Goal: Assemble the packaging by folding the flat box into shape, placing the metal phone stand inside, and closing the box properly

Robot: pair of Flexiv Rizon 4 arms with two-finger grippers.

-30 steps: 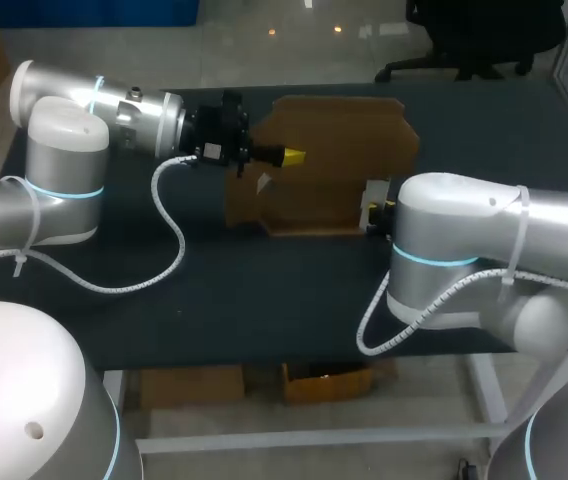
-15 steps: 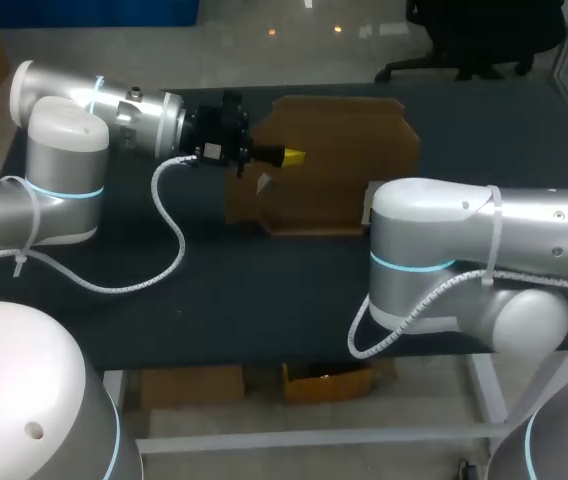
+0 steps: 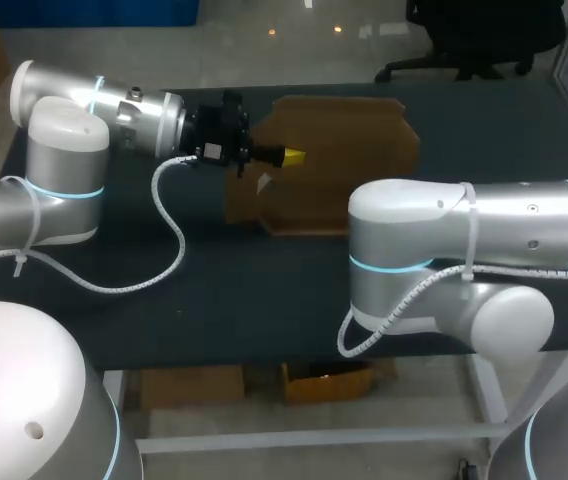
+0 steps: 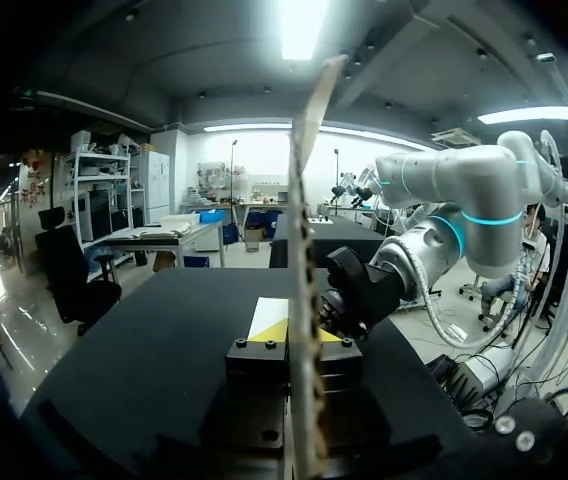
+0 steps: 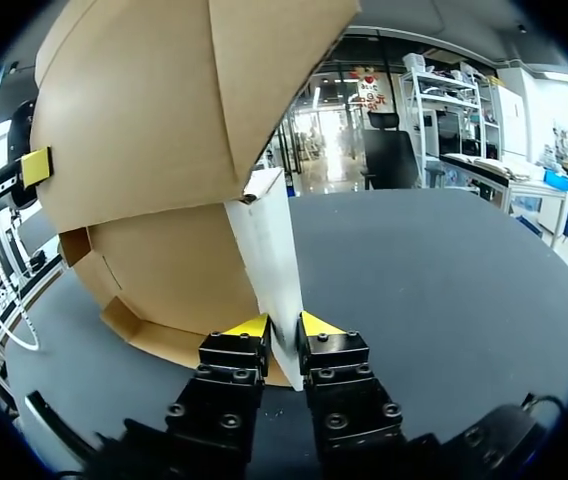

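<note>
The brown cardboard box (image 3: pixel 339 150) stands on edge at the back middle of the dark table (image 3: pixel 224 300), partly unfolded. My left gripper (image 3: pixel 292 155) is shut on its upper left panel; in the left wrist view that panel (image 4: pixel 304 250) runs edge-on between the fingers of the left gripper (image 4: pixel 300 336). My right gripper (image 5: pixel 284 326) is shut on a white flap (image 5: pixel 269 250) at the box's lower edge, with the brown panels (image 5: pixel 154 110) curving over it. In the head view my right arm (image 3: pixel 434 240) hides that gripper. No phone stand is in view.
My left arm's white cable (image 3: pixel 169 240) loops over the table's left half. My right arm's elbow lies across the table's right front. My right arm's wrist (image 4: pixel 364 295) shows close behind the panel in the left wrist view.
My right arm's elbow has swung left and now covers the box's lower right corner and the right gripper. The left arm and the box have stayed still.
</note>
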